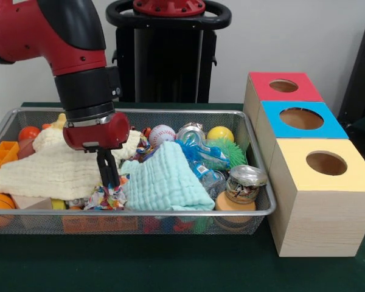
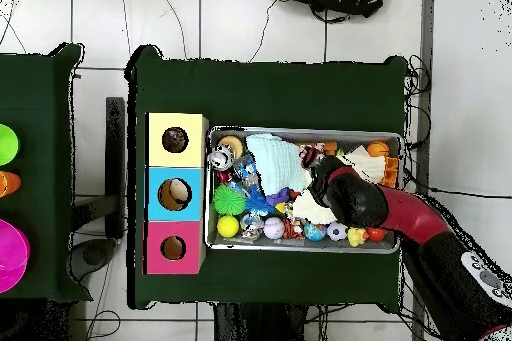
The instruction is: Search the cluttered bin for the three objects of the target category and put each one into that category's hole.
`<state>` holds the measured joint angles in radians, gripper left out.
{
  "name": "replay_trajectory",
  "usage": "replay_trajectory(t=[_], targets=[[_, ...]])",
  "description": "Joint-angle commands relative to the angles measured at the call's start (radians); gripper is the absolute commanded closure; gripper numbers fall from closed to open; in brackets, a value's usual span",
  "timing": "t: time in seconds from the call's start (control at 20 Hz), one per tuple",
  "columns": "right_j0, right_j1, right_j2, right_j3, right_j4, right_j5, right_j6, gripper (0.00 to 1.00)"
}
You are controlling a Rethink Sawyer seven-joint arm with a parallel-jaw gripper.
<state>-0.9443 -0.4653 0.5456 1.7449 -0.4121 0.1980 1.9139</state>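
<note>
The wire mesh bin (image 1: 170,213) is full of clutter; it also shows in the overhead view (image 2: 300,246). My gripper (image 1: 107,182) reaches down at a slant into its front left part. Its dark fingers stand close together, pinched on the top of a crumpled white bundle (image 1: 106,197) with many-coloured spots. The bundle lies between two cloths. Another many-coloured bundle (image 1: 143,148) peeks out behind the green cloth, mostly hidden. The blue-topped box's hole (image 1: 301,118) is to the right of the bin and shows from above too (image 2: 174,194). From overhead the arm's end (image 2: 322,175) hides the held bundle.
A cream cloth (image 1: 48,170) and a pale green cloth (image 1: 164,179) flank the gripper. A baseball (image 1: 162,135), a yellow ball (image 1: 220,134), a spiky green ball (image 1: 225,151) and a glass jar (image 1: 246,182) lie to the right. The red-topped box (image 1: 284,86) and the yellow-topped box (image 1: 326,163) flank the blue one.
</note>
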Motion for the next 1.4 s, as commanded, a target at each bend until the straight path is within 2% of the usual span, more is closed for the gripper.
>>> replay_trajectory(t=[0.05, 0.2, 0.35, 0.45, 0.65, 1.0, 1.3, 1.4], targets=[[0.003, -0.007, 0.053, -0.057, -0.033, 0.035, -0.031, 1.0], [0.007, -0.089, 0.06, 0.013, -0.007, 0.063, -0.005, 1.0], [0.067, -0.305, 0.017, 0.115, 0.055, 0.144, 0.062, 1.0], [0.092, -0.406, 0.001, 0.154, 0.101, 0.217, 0.076, 1.0], [0.114, -0.523, -0.011, 0.204, 0.181, 0.318, 0.081, 1.0], [0.1, -0.519, 0.002, 0.245, 0.206, 0.261, 0.062, 1.0], [0.209, -0.535, -0.069, 0.277, 0.232, 0.191, 0.177, 1.0], [0.241, -0.515, -0.095, 0.269, 0.228, 0.156, 0.197, 1.0]])
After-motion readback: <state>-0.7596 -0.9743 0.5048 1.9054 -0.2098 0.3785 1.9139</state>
